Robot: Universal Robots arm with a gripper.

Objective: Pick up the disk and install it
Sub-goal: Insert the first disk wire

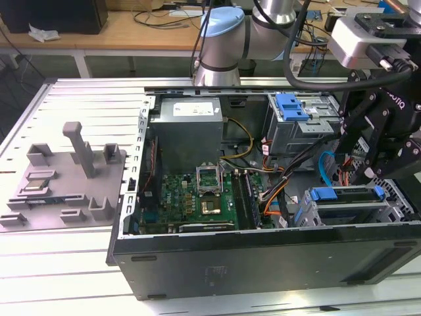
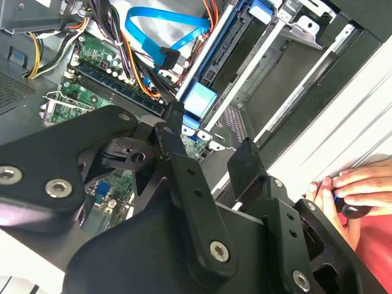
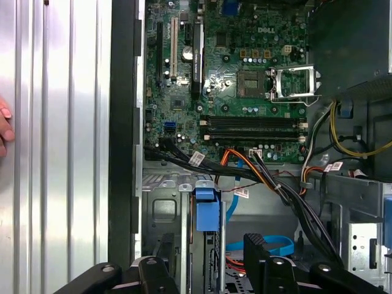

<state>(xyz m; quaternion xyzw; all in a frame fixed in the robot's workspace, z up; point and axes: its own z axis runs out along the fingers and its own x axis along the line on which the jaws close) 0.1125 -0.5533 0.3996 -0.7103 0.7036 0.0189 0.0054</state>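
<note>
- A grey fixture tray (image 1: 66, 174) lies flat on the ribbed metal surface (image 1: 59, 263) at the exterior view's left. Its posts stand upright and I see no drive on it.
- An open computer case (image 1: 263, 253) sits in the middle on its side, probably so the arm can reach in from above. The motherboard (image 1: 197, 194) faces up, and the power supply (image 1: 187, 128) sits behind it.
- Farther right, a drive cage (image 1: 296, 131) with a blue latch (image 1: 291, 105) is at the back of the case.
- The disk (image 1: 345, 194) is in the front bay at the case's right corner, just below the arm. It seems to stand on its thin edge between the bay's metal rails, which would hold it upright and keep it sliding straight.
- Its long axis runs across the exterior view, along the case's front wall. The blue carrier end points toward the motherboard side. Whether it is pushed fully home I cannot tell.
- The end effector (image 2: 211, 131) hangs over that bay with its fingers spread and nothing between them. In both wrist views the blue carrier end lies in line with the gap, so the spread looks meant to straddle the carrier.
- A person's hand (image 2: 349, 184) rests on the surface outside the case wall, clear of the arm.
</note>
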